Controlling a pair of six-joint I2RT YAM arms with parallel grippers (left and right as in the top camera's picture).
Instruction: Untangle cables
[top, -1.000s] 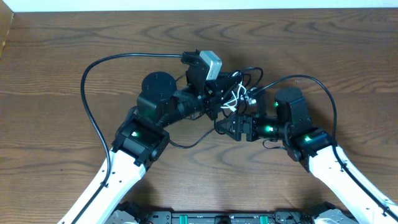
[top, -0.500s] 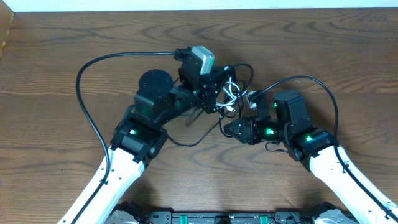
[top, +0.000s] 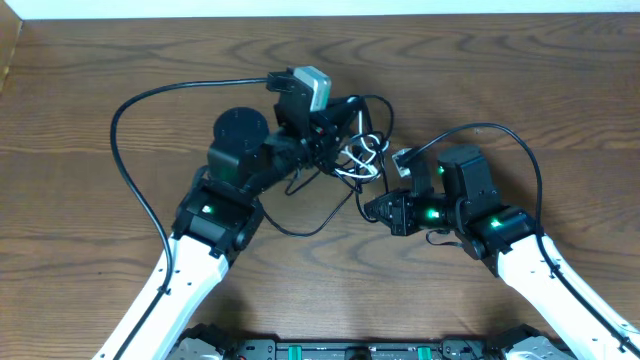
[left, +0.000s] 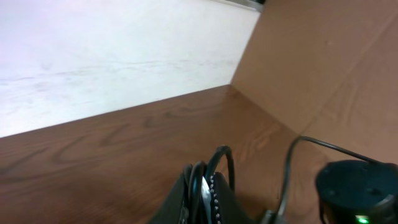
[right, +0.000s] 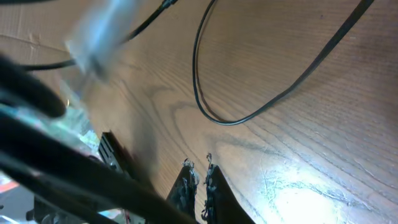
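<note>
1. Overhead: the left hand (top: 338, 140) is shut, with the bunched cables (top: 362, 152) right at its fingertips. The bunch is white loops mixed with black ones, raised off the counter (top: 560, 70).
2. Overhead: the right hand (top: 372, 208) is shut and nothing shows in it. The bunch sits just beyond its tips and slightly to one side, near but apart.
3. Overhead: one black cord loop (top: 318, 228) trails from the bunch onto the counter, between the two arms and beside the right hand's tips.
4. Overhead: a thick arm cable (top: 128, 160) arcs wide behind the left hand, clear of the bunch.
5. Left wrist: the fingers (left: 214, 198) are pressed together at the bottom edge, pinching a thin black cord that arches up out of the tips. No gap shows other than the cord.
6. Left wrist: ahead of the hand are bare counter, then a white wall (left: 93, 56) and a brown panel (left: 323, 62). A round black joint (left: 356, 183) with a green light sits off to the hand's side.
7. Right wrist: the fingers (right: 212, 186) are nearly touching, with nothing between them.
8. Right wrist: the black cord loop lies flat on the counter just ahead of the tips, not touching. A white blur (right: 90, 43) hangs close to the lens, above and beside the hand, too soft to identify.
</note>
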